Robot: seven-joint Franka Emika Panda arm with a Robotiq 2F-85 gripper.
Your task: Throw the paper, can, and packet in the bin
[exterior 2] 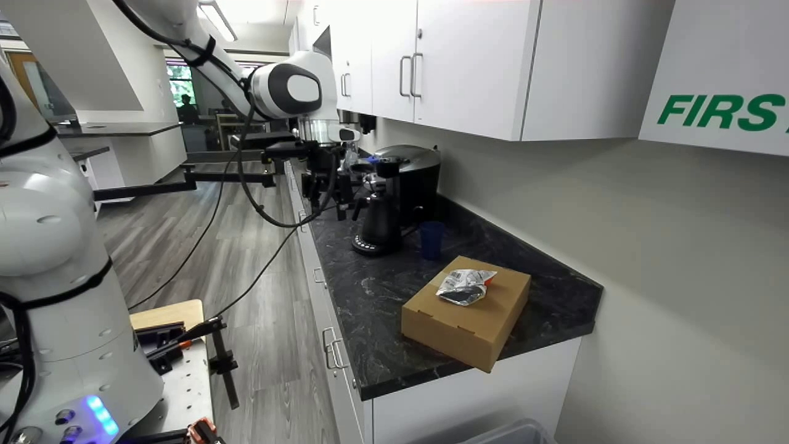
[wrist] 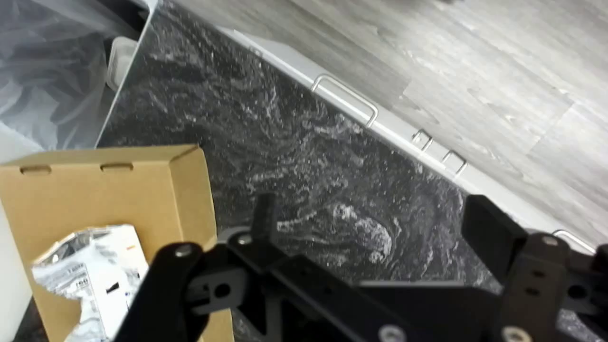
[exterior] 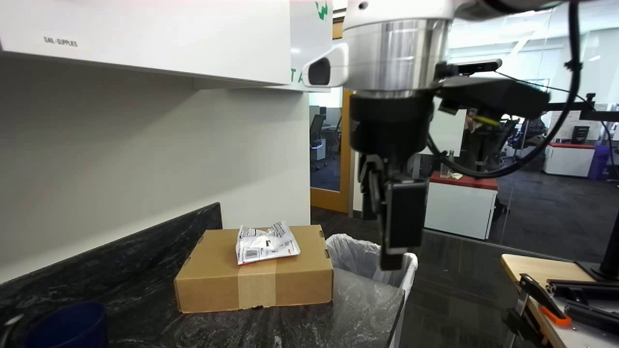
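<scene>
packet [exterior: 266, 244] on box [exterior: 300, 286], bin [exterior: 352, 256] beside counter [exterior: 295, 328]

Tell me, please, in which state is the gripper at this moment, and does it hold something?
Gripper: open, holding nothing.

Ceiling light [exterior 2: 217, 21] bright; wall [exterior: 159, 164] shadowed beneath cabinet [exterior: 145, 41]; jaws out of focus in wrist view

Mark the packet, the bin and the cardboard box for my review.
Packet [wrist: 102, 280]: in the wrist view, on its printed face.
Bin [exterior: 357, 255]: in an exterior view, on its lined inner wall.
Cardboard box [exterior 2: 445, 339]: in an exterior view, on the side facing the camera.
</scene>
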